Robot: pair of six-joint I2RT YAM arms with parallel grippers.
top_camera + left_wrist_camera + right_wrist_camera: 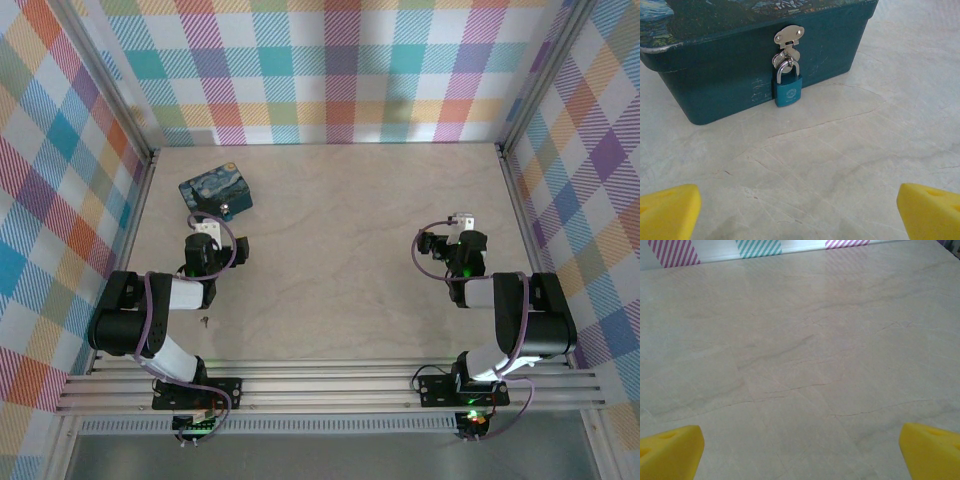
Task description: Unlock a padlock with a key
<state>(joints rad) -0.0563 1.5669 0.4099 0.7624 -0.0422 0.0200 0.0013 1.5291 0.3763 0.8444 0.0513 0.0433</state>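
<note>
The padlock (pixel 788 91) is small and teal-blue with a silvery shackle, and hangs shut through the silver hasp (pixel 788 36) on the front of a starry-night tin box (pixel 730 75). From above, the box (pixel 215 192) sits at the far left of the table. My left gripper (pixel 800 215) faces the padlock from a short way off, open, its yellow fingertips (pixel 667 212) wide apart over bare table. A tiny dark piece that looks like the key (pixel 204 320) lies beside the left arm. My right gripper (pixel 800 455) hovers open over bare table on the right (pixel 462 222).
The pale marble-patterned table (pixel 340 250) is walled by plaid panels on three sides. Aluminium rails (pixel 330 385) carrying both arm bases run along the near edge. The right arm (pixel 520 330) is folded back near the right wall.
</note>
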